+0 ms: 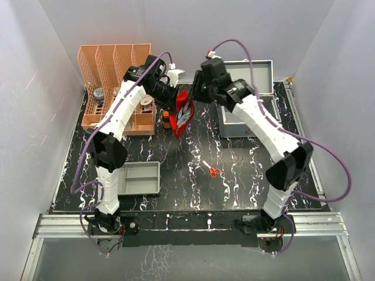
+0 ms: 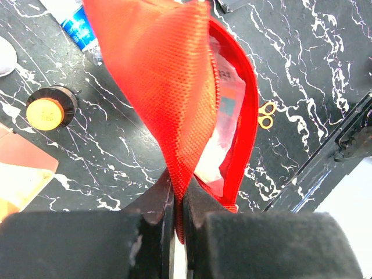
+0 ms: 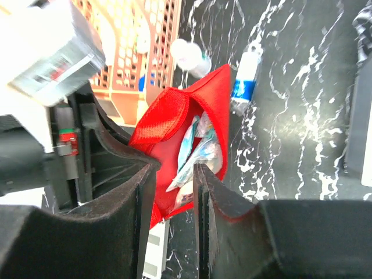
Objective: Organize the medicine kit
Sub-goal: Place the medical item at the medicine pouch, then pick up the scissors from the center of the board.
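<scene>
The red medicine pouch [image 1: 183, 114] hangs open above the black marble table. My left gripper [image 2: 179, 200] is shut on the edge of one flap of the pouch [image 2: 168, 87] and holds it up. White and blue packets [image 2: 218, 139] sit inside it. My right gripper [image 3: 174, 168] is open and empty, its jaws right over the mouth of the pouch [image 3: 168, 122], with the packets [image 3: 197, 151] showing between them. In the top view the two grippers meet at the pouch, the left [image 1: 174, 93] and the right [image 1: 195, 93].
An orange rack [image 1: 117, 88] stands back left and an open metal case [image 1: 246, 99] back right. A brown bottle with an orange cap [image 2: 46, 112], a blue-labelled tube [image 3: 244, 87] and a white bottle [image 3: 189, 52] lie near the pouch. Orange scissors [image 1: 212, 170] and a grey tray [image 1: 140, 177] lie nearer.
</scene>
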